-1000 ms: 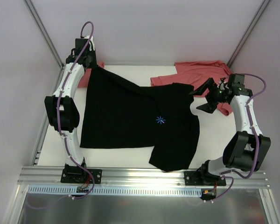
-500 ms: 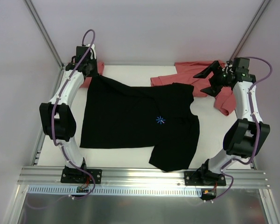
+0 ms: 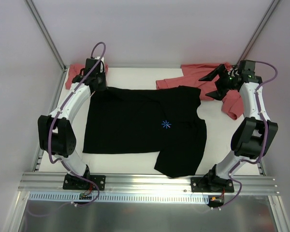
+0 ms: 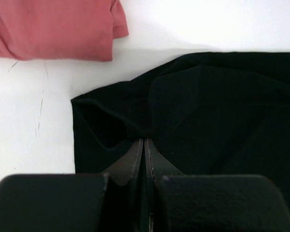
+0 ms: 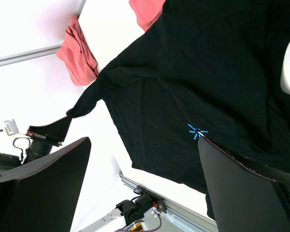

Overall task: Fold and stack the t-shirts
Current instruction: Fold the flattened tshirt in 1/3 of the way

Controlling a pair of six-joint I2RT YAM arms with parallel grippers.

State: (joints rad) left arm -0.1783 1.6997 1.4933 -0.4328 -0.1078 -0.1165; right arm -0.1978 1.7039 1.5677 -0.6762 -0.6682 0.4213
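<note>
A large black t-shirt (image 3: 130,125) is lying spread across the middle of a white table (image 3: 130,75), mostly flat. A small light-blue starburst mark (image 3: 166,124) is showing on its chest, right of centre; the right wrist view is catching the same mark (image 5: 197,131). One part of the shirt is reaching down at the near right and is ending at the table's near edge, just beside the metal rail (image 3: 135,181).

The left gripper (image 3: 97,87) is sitting at the shirt's far left corner. In the left wrist view its fingers (image 4: 135,162) are pressing together, pinching a small fold of the black cloth. From the right wrist view that corner is rising into a peak.

A folded salmon-red t-shirt (image 3: 75,71) is resting in the far left corner of the table, near the pinched corner and apart from it. A second, crumpled salmon-red t-shirt (image 3: 203,75) is lying along the far right; its near edge is touching the black shirt's far right corner.

The right gripper (image 3: 211,84) is hovering above that crumpled shirt with its jaws spread wide and holding nothing.

Bare table is showing as a strip along the black shirt's left edge, across the far middle between the two red shirts, and over the near right corner.
</note>
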